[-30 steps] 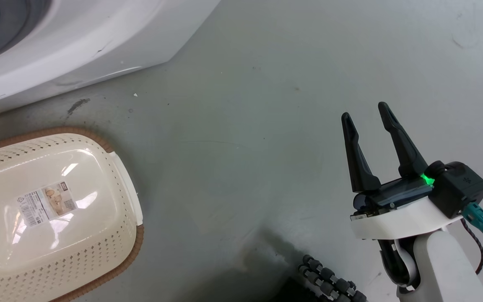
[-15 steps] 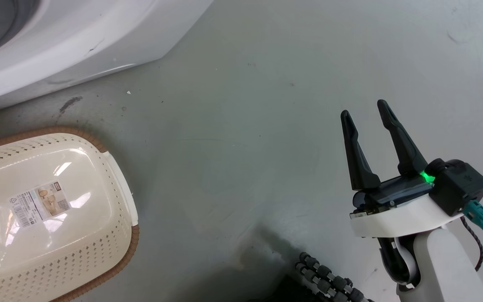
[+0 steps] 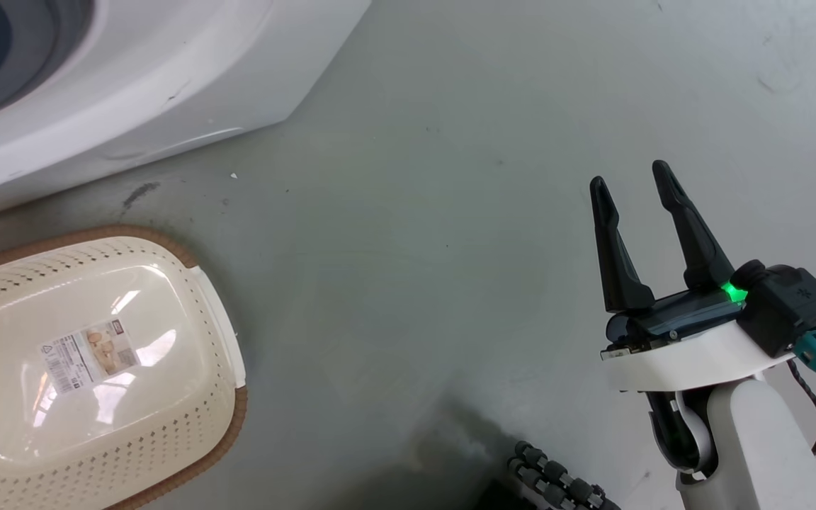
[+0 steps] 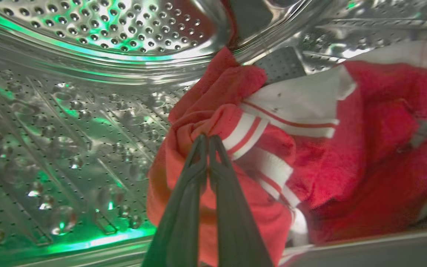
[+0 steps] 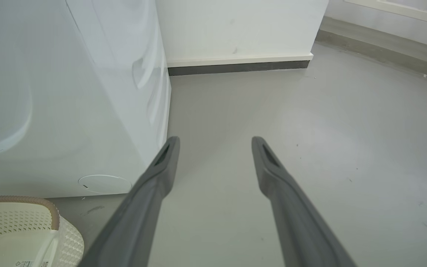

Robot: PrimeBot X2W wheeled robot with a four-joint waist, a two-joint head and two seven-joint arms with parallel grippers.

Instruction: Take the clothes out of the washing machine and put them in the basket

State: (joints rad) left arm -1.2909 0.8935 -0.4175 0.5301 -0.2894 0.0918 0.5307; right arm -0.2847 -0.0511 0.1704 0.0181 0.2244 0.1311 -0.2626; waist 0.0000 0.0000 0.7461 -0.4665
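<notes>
1. Your left gripper (image 4: pixel 208 138) is inside the steel drum (image 4: pixel 69 111) of the washing machine (image 3: pixel 167 78). Its fingers are pressed together on a bunched red fold of the clothes (image 4: pixel 310 167), right beside the white-and-red striped trim.
2. The rest of the clothes lie heaped low in the drum, so nothing is out yet.
3. Your right gripper (image 3: pixel 630 175) hangs over the bare floor (image 3: pixel 415 248), fingers apart and holding nothing, well apart from the basket (image 3: pixel 188 425).
4. Over the last second the washing machine and basket have shifted only slightly together in the head view. That means the head moved, not the things. The right gripper's fingers have kept the same spread.
5. The basket stands on the floor near the foot of the washing machine. It is empty, with the paper label on its bottom in plain sight.
6. The pinch looks made, so I judge the next step is drawing the clothes out. Expect trailing fabric to drag on the drum's lip.
</notes>
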